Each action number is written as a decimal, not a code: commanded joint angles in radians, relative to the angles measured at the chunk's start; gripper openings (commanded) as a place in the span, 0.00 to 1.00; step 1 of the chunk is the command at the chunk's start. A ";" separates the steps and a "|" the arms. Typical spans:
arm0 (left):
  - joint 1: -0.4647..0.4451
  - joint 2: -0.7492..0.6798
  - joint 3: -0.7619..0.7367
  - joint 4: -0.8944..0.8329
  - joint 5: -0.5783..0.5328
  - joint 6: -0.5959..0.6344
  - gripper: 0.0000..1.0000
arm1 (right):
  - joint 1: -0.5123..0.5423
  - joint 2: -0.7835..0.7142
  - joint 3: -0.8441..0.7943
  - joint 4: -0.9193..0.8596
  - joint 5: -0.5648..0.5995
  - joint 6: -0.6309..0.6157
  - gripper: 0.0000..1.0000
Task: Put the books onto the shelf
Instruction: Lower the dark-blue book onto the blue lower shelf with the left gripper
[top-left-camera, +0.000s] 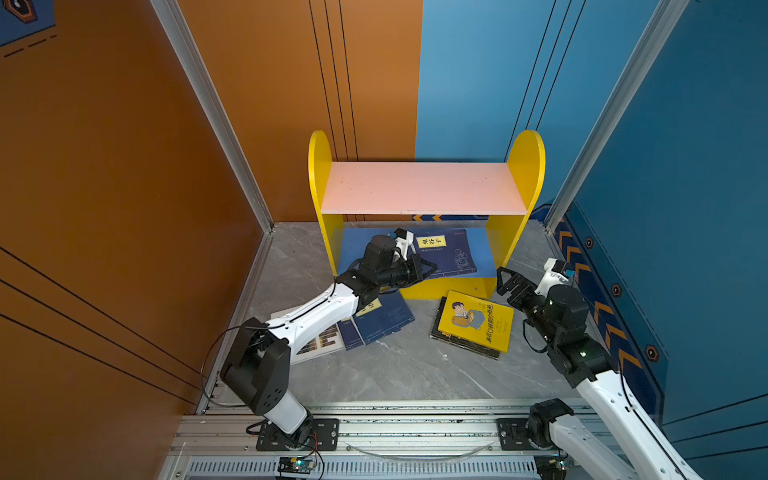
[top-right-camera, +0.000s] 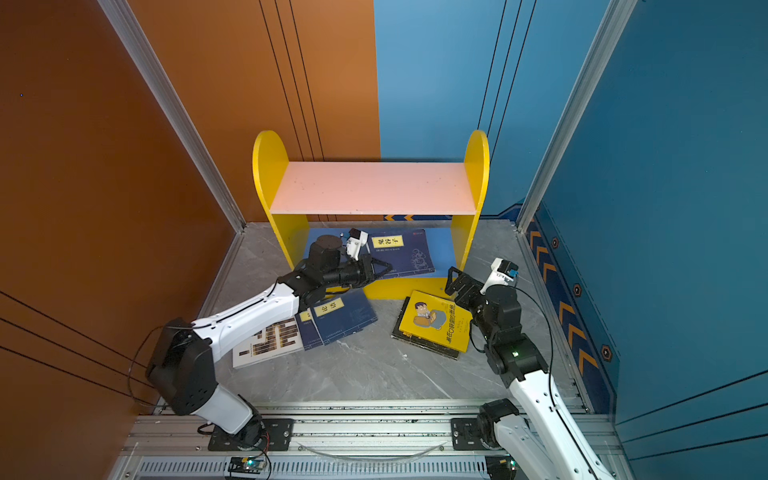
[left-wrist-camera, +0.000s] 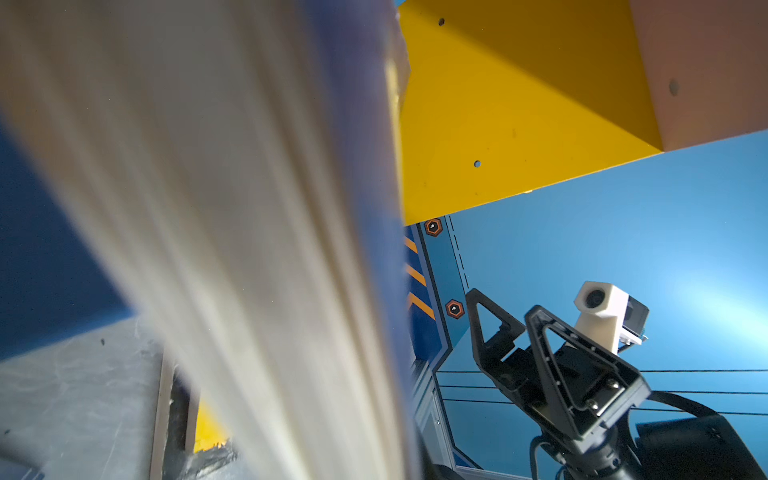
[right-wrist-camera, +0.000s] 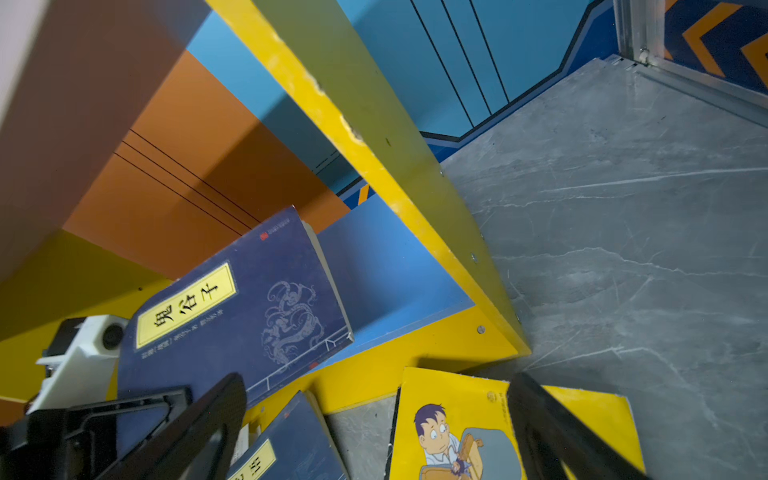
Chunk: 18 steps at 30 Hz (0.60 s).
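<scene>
My left gripper (top-left-camera: 430, 267) (top-right-camera: 384, 266) is shut on the near edge of a navy book (top-left-camera: 451, 251) (top-right-camera: 405, 253) (right-wrist-camera: 249, 299). That book lies tilted over the blue lower board (top-left-camera: 353, 249) of the shelf (top-left-camera: 424, 187) (top-right-camera: 374, 187). Its page edge (left-wrist-camera: 208, 208) fills the left wrist view. My right gripper (top-left-camera: 505, 280) (top-right-camera: 455, 280) (right-wrist-camera: 382, 432) hangs open and empty above the yellow cartoon book (top-left-camera: 476, 322) (top-right-camera: 436, 322) (right-wrist-camera: 457, 415), by the shelf's front right corner. A black book (top-left-camera: 461, 347) lies under the yellow one. Two navy books (top-left-camera: 382, 318) (top-right-camera: 345, 316) and a white book (top-left-camera: 320, 343) (top-right-camera: 266, 343) lie under my left arm.
The pink upper board holds nothing. The shelf's yellow side panel (right-wrist-camera: 374, 137) (left-wrist-camera: 498, 124) stands just beyond my right gripper. Orange and blue walls close in the grey floor (top-left-camera: 407, 370) on three sides. An aluminium rail (top-left-camera: 415, 432) runs along the front.
</scene>
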 joint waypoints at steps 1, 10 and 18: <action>0.011 0.067 0.083 0.058 0.087 0.021 0.00 | -0.049 0.073 0.043 0.088 -0.086 -0.049 1.00; 0.022 0.253 0.216 0.085 0.164 -0.017 0.00 | -0.102 0.265 0.110 0.145 -0.161 -0.087 1.00; 0.030 0.351 0.306 0.088 0.214 -0.040 0.00 | -0.108 0.360 0.150 0.082 -0.013 -0.092 0.96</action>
